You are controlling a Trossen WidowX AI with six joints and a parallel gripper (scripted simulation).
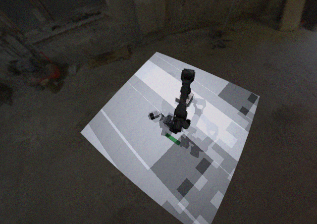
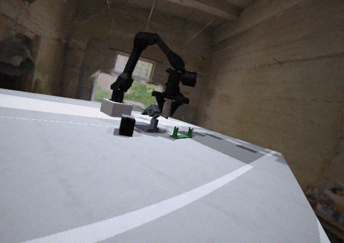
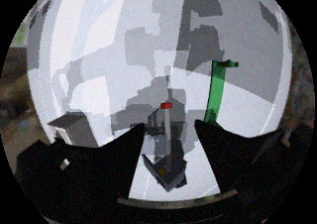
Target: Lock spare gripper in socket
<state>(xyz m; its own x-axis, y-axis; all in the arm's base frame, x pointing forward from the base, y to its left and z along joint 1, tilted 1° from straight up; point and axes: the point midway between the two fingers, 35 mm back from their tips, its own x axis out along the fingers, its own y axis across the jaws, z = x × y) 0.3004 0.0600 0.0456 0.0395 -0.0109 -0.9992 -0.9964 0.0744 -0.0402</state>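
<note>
The grey mount (image 1: pixel 168 120) (image 2: pixel 153 124) stands with its socket head (image 2: pixel 152 111) (image 3: pixel 170 180) tilted. The lock pin (image 2: pixel 166 117) (image 3: pixel 167 135), a thin grey rod with a red end, sticks out of the head; how deep it sits is hidden. My gripper (image 2: pixel 166 113) (image 3: pixel 169 125) is open and empty, pointing down. In the wrist view the pin's rod shows between the fingers; contact cannot be told. A black block (image 1: pixel 152 115) (image 2: pixel 127 126) with a light grey part, possibly the spare gripper, rests on the table beside the mount.
A green cradle (image 1: pixel 172 138) (image 2: pixel 181 136) (image 3: pixel 216 95) with two upright posts lies on the table near the mount, on the side toward which the pin's red end points. The arm's pale box base (image 2: pixel 112 107) (image 3: pixel 76 128) stands behind the mount.
</note>
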